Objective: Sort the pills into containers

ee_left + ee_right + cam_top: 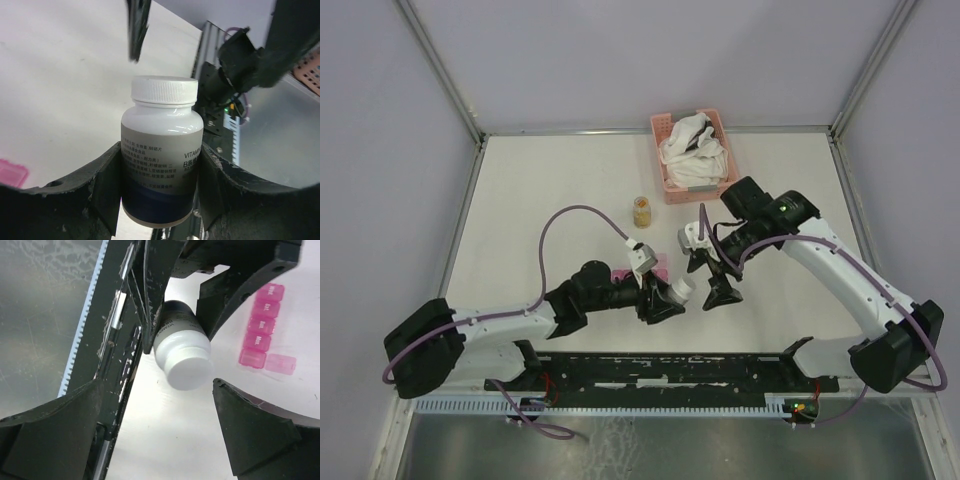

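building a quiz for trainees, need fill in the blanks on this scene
The left gripper holds a bottle with a ____ cap.
The right gripper is ____.
The pill box strip is ____.
The basket holds white ____.
Missing: white; open; pink; cloths.

Looks like a robotics lab cell, not a home. White table (540, 190) boxed in by blank grey panels (380, 150) on aluminium posts (442, 70). Left arm (500, 325) and right arm (850, 270) are bolted to a black rail (670, 370).
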